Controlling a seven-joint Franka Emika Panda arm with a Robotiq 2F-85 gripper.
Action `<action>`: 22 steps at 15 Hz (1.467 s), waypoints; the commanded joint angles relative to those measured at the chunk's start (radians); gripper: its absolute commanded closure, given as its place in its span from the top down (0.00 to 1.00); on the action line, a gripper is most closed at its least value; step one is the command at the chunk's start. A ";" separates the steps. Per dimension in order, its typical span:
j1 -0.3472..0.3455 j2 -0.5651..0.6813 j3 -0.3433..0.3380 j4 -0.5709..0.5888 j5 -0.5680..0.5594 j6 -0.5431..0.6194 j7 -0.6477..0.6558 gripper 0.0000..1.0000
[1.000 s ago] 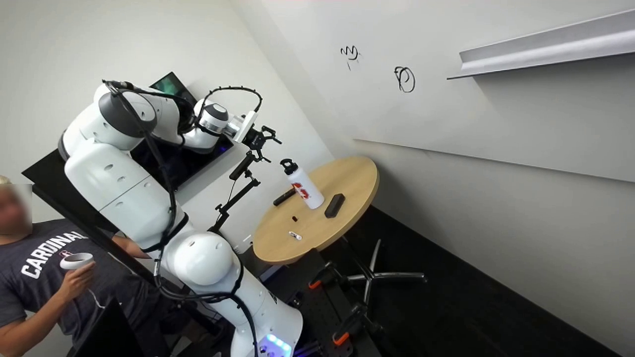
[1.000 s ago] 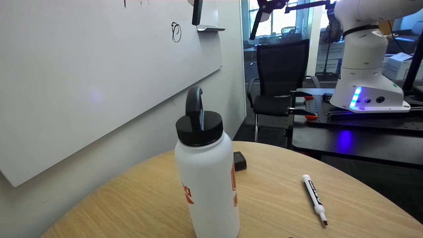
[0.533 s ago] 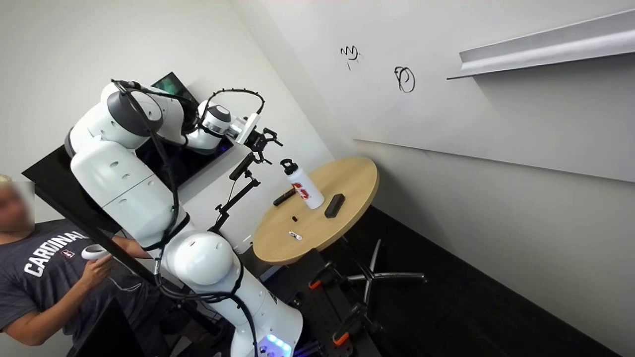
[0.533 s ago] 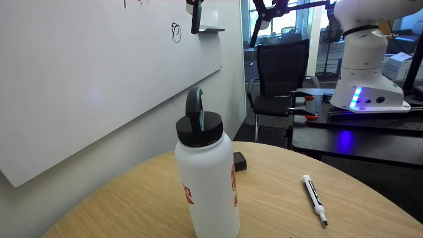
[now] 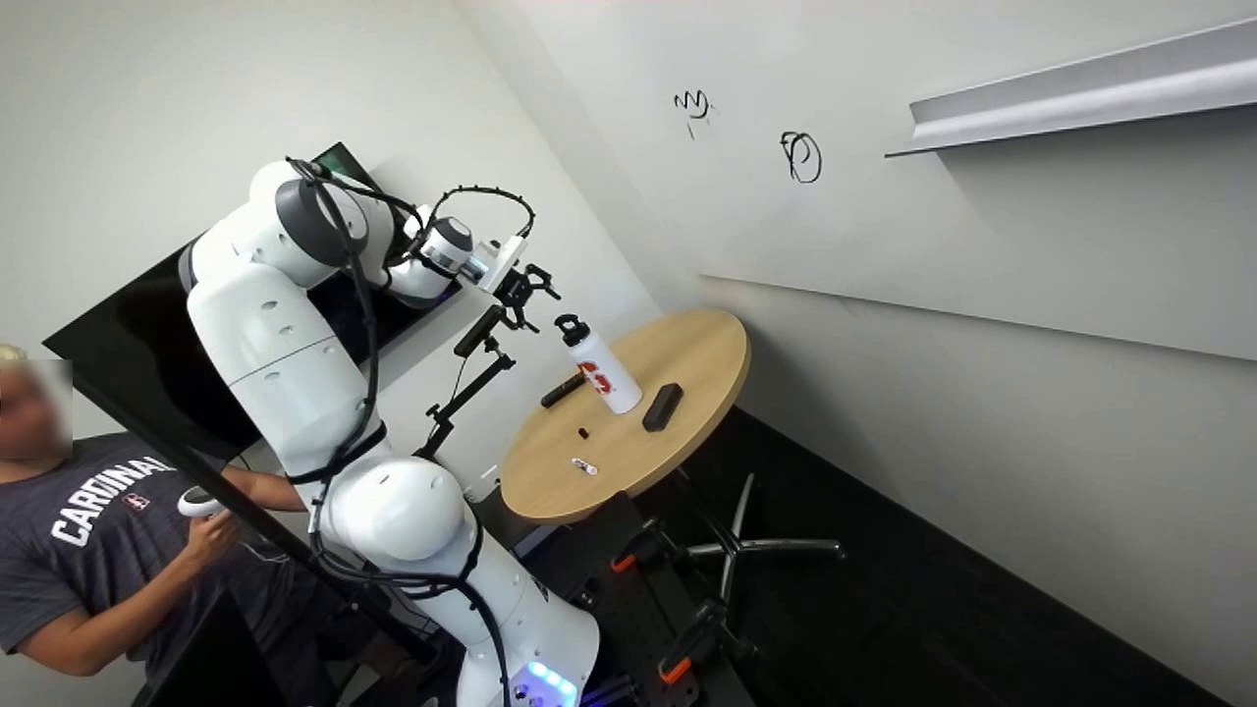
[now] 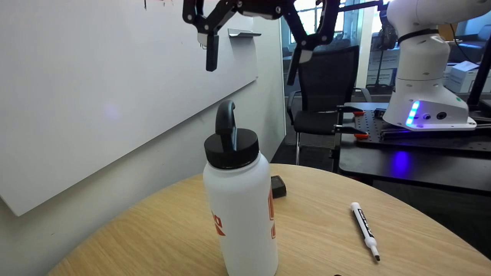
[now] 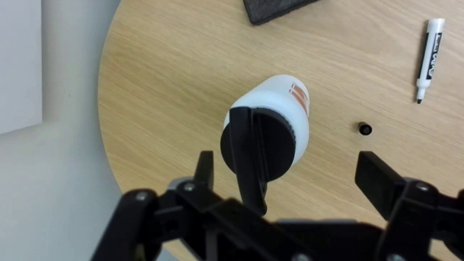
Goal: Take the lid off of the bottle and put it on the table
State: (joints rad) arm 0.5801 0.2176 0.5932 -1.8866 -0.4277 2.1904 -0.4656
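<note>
Above the lidded bottle, the gripper gapes wide, a marker reading "EXPO", a shirt "CARDINAL".

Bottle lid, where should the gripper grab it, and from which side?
Probably opposite sides of the black lid, from straight above, letting the open gripper straddle the raised handle: the bottle stands upright, the lid's edge is round and finely ridged, and the gripper hangs higher.

The window blazes bright, a black chair stands before it, scribbles mark the whiteboard, and dark floor meets the wall!
</note>
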 commanded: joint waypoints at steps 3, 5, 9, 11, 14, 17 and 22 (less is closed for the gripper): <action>0.017 0.085 -0.026 0.078 -0.010 0.074 -0.046 1.00; 0.021 0.111 -0.033 0.107 -0.004 0.052 -0.067 1.00; 0.030 0.153 -0.040 0.158 -0.002 0.014 -0.110 1.00; 0.035 0.167 -0.046 0.175 -0.002 0.006 -0.126 0.72; 0.050 0.179 -0.060 0.195 0.002 -0.005 -0.144 0.49; 0.062 0.183 -0.072 0.207 0.004 -0.014 -0.155 0.27; 0.080 0.174 -0.087 0.205 0.009 -0.039 -0.162 0.05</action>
State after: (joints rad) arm 0.6389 0.3923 0.5264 -1.7093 -0.4304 2.2044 -0.5890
